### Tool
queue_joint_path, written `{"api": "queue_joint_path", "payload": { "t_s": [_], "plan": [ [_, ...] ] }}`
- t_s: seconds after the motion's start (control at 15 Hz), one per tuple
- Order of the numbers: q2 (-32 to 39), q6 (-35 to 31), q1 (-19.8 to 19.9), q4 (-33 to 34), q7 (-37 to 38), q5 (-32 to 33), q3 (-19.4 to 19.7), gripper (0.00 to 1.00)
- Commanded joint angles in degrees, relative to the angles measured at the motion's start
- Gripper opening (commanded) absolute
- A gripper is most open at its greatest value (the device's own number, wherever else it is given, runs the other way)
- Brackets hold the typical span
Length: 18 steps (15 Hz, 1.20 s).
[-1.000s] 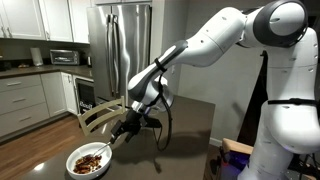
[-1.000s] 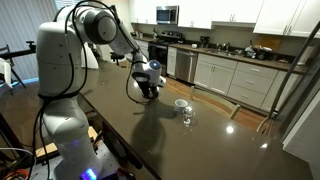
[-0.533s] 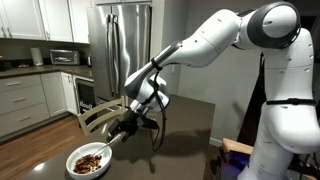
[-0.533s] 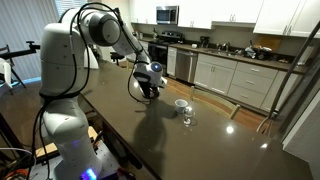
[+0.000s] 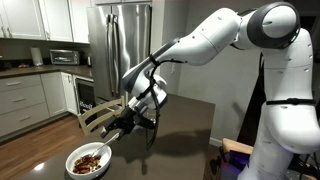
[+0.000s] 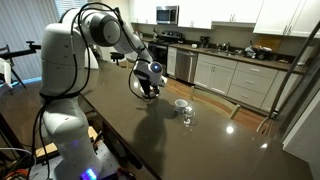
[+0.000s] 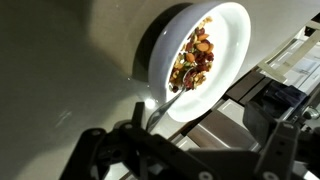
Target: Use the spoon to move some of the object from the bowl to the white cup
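Bowl [image 5: 104,166] sits below the hand [image 5: 120,127]

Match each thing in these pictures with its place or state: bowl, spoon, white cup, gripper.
Things:
1 bowl
2 spoon
3 white cup
4 gripper

Places or states:
A open, holding nothing
B beside a small clear glass on the dark table
C holds brown and reddish pieces
D lies in the bowl, handle over its rim

Pairs: 1-C; 2-D; 3-B; 4-A
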State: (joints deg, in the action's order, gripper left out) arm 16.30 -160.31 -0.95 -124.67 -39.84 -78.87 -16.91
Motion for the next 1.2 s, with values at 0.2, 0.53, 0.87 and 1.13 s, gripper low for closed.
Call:
{"api": "queue_joint_path", "payload": {
  "t_s": [0.2, 0.53, 0.87, 1.13],
  "plan": [
    [1.73, 1.61, 1.50, 1.25, -8.05, -8.90, -0.06, 1.00],
    [2.08, 4.10, 2.15, 1.33, -14.13, -17.40, 0.65, 1.00],
    [2.59, 7.63, 2.18, 1.46, -18.12, -22.29, 1.62, 1.00],
    [2.58, 9.62, 1.86, 1.47, -18.43, -22.89, 1.91, 1.00]
  ]
}}
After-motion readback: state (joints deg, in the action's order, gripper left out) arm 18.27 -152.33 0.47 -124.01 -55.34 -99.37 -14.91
